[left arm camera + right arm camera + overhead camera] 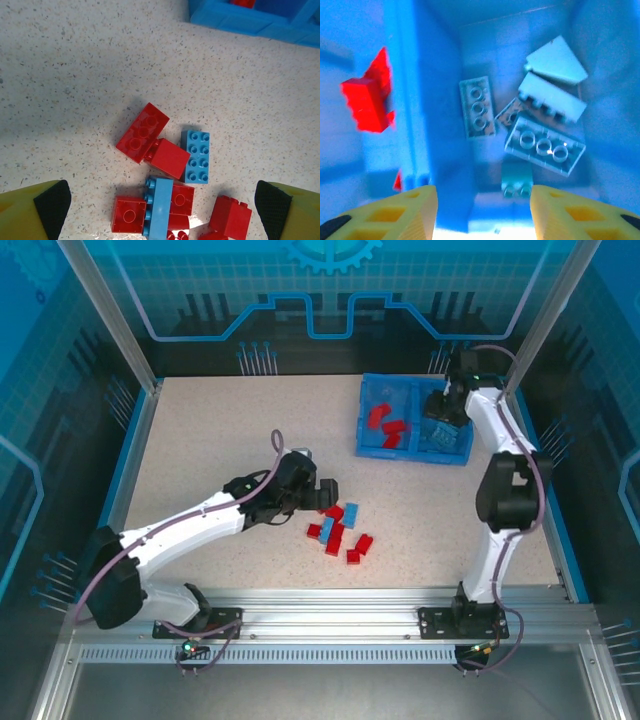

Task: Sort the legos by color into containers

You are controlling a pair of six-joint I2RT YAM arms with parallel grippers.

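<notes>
Red bricks sit in the bin's left half, blue ones in the right, mixed pile waiting on the tabletop; left fingers wide open, right fingers half-open, both empty.

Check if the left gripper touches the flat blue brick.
Apart: left wrist view shows bare table between the left gripper and the flat blue brick.

Speckled beige tabletop, blue patterned wall panels, aluminium rail at near edge

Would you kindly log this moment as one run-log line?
left gripper: open, over pile | right gripper: open, over blue bricks in right compartment | red bricks: left compartment
</notes>
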